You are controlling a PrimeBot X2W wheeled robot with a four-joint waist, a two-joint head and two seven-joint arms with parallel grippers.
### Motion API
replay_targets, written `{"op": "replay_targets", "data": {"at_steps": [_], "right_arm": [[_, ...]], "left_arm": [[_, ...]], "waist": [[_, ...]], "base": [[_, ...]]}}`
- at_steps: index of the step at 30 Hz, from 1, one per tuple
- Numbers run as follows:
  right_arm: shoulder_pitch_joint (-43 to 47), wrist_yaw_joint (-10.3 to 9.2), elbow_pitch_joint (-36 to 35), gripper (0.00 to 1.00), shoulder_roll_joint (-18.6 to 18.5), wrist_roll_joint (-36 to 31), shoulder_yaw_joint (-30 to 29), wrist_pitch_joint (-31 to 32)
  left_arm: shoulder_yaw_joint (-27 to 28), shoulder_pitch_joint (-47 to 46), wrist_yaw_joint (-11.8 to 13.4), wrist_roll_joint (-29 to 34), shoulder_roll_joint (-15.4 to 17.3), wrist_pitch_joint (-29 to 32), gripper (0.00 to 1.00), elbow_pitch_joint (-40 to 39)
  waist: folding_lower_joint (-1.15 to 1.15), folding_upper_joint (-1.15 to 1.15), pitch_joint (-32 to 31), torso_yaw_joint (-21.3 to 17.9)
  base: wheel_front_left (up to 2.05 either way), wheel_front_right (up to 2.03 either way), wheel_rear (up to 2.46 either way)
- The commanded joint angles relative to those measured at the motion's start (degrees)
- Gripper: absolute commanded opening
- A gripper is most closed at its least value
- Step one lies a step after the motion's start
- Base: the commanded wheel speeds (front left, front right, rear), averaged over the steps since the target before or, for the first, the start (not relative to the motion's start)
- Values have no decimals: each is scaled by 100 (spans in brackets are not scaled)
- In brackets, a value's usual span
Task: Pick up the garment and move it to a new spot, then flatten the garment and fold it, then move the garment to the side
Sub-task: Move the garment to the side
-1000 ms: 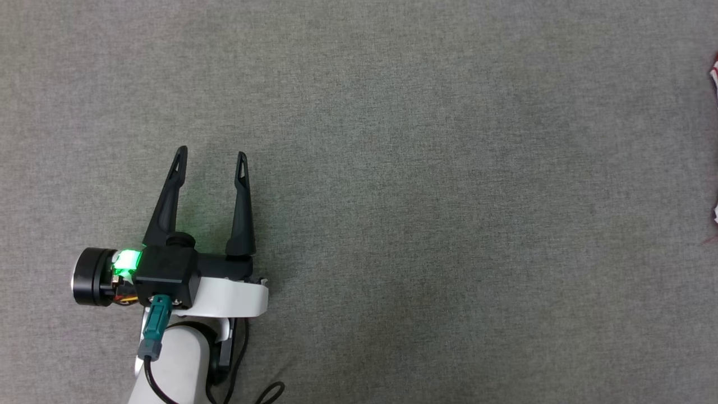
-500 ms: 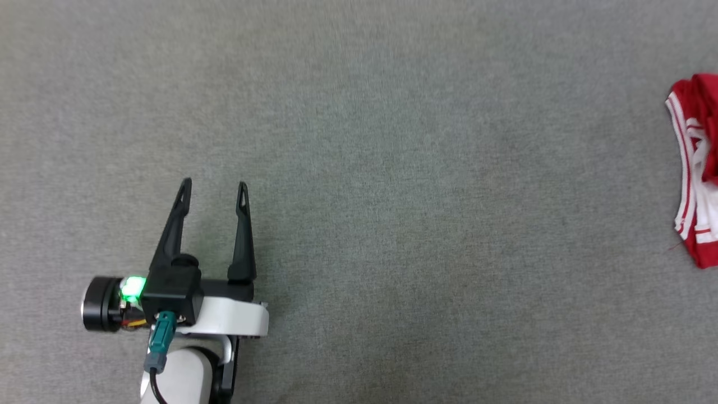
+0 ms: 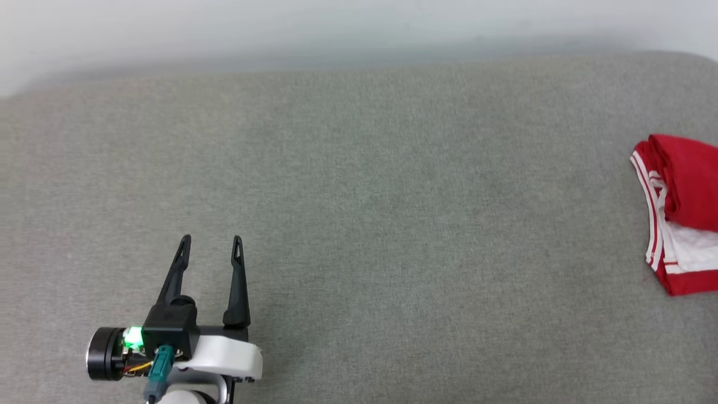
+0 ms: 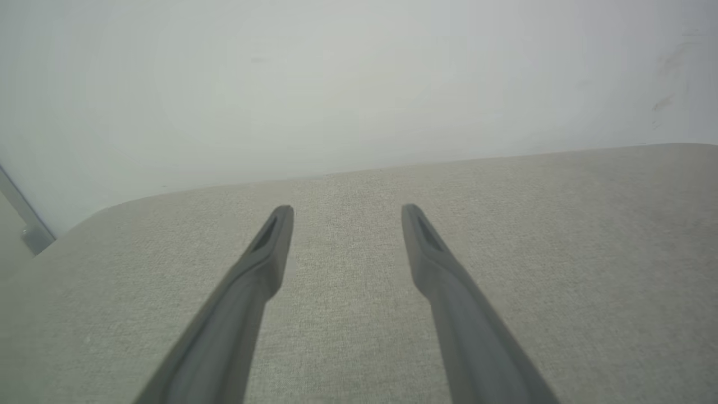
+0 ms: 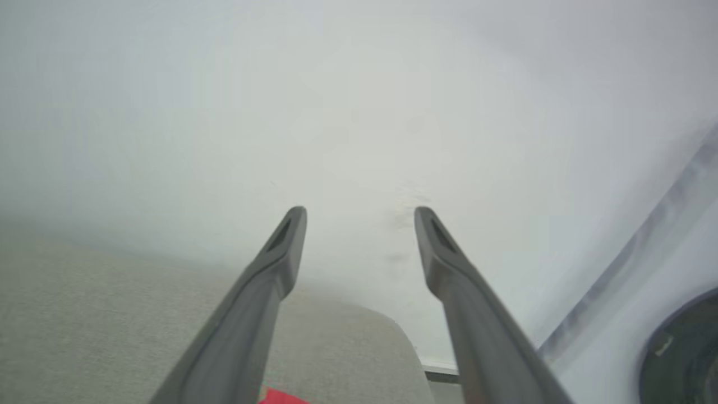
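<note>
The surface (image 3: 392,224) is covered in grey woven cloth, smooth and flat, with a straight far edge that rounds off at both far corners. One thing lies on it: the garment (image 3: 681,185), folded into a compact bundle near the far right corner, red on top, with a white patch and red-white striped trim along its left side. The head view's right edge cuts it off.

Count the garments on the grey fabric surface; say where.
1: a folded red jersey with red-white striped trim, on the right of the grey fabric surface, partly out of frame; others may lie beyond.
</note>
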Motion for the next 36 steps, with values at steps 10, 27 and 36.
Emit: {"op": "replay_targets", "data": {"at_steps": [10,27,36], "right_arm": [[1899,-7,-2388,100,1972,-915,-802,-30],[3893,-7,-2656,100,3215,-1010,-616,-31],[4466,-7,-2843,100,3344,-1048,-856,-31]], "left_arm": [[60,296,-56,-111,-61,-12,100,166],[149,565,-233,-225,-160,-13,100,398],[149,701,-350,-203,-191,-12,100,484]], "waist": [[1,0,-578,315],[1,0,-1064,520],[1,0,-1218,564]], "base": [[0,0,0],[0,0,0],[0,0,0]]}}
